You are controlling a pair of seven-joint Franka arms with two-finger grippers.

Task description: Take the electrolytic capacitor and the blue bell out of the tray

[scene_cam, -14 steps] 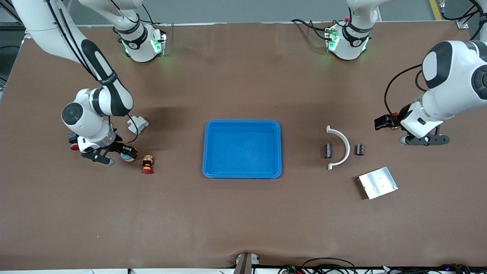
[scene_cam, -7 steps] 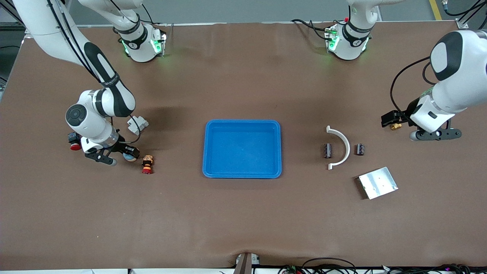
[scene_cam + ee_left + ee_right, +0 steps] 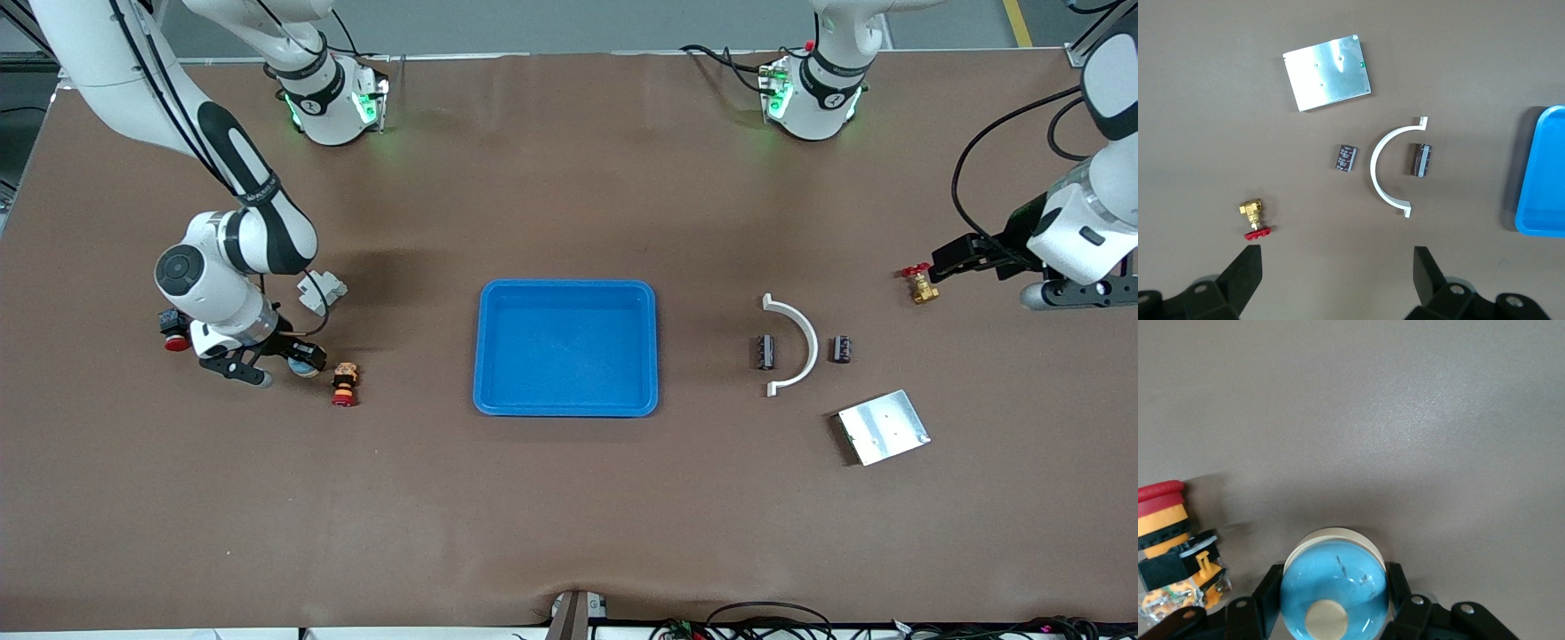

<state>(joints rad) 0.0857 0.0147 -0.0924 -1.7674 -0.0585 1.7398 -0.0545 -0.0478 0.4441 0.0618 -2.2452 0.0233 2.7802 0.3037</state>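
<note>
Brown-covered table [image 3: 569, 516]. Blue tray [image 3: 566, 407] sits mid-table. Toward the left arm's end: white curved bracket [image 3: 797, 342] with one dark capacitor [image 3: 765, 351] inside its curve and a second capacitor [image 3: 841, 348] just beside its outer edge, a silver metal plate [image 3: 883, 427] nearer the front camera, a brass valve with red handle [image 3: 918, 285] well apart. Toward the right arm's end: a white plastic part [image 3: 322, 292], a red-capped pushbutton switch [image 3: 343, 384]

The scene is evenly lit from above. Soft shadows are cast beside the tray [image 3: 566, 289]. Slight blur is seen in the right wrist view's foreground.
</note>
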